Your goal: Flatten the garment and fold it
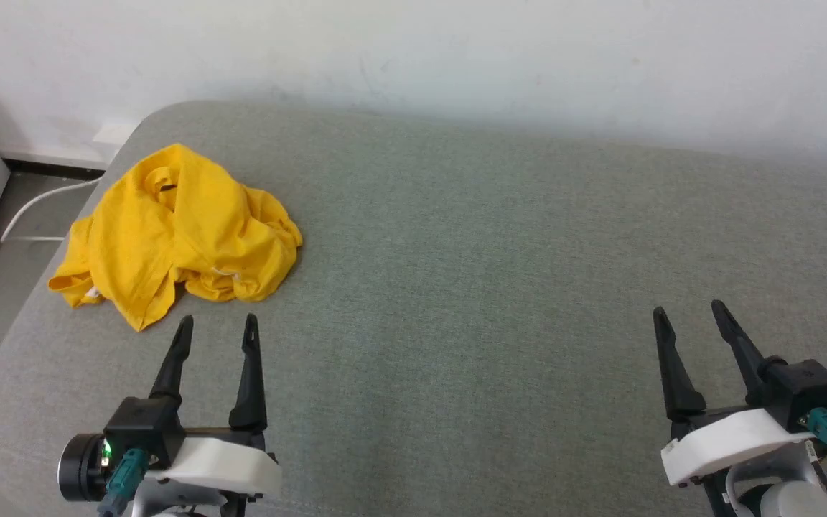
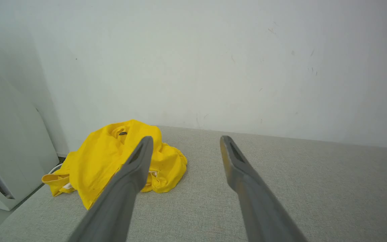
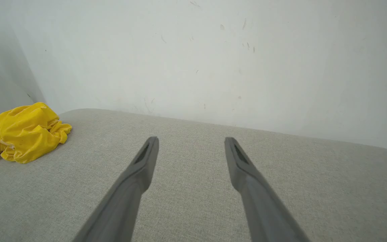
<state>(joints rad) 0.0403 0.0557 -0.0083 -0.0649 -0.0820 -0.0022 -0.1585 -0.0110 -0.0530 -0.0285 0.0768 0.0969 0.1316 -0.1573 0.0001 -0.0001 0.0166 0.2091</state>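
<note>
Nearest the camera, two robot grippers hover low over a wide grey-green padded surface [image 1: 492, 251]. The left gripper [image 1: 218, 319] sits at the lower left, its two long dark fingers spread apart and holding nothing. The right gripper [image 1: 688, 309] sits at the lower right, well apart from the left, with its fingers likewise spread and empty. Just beyond the left gripper's tips, with a strip of bare padding between them, lies the garment [image 1: 176, 230], a bright yellow T-shirt crumpled in a wrinkled heap near the surface's far left corner. To its left, a white cable [image 1: 33, 205] trails across the floor. Farthest back stands a plain white wall [image 1: 456, 50], lightly scuffed.
</note>
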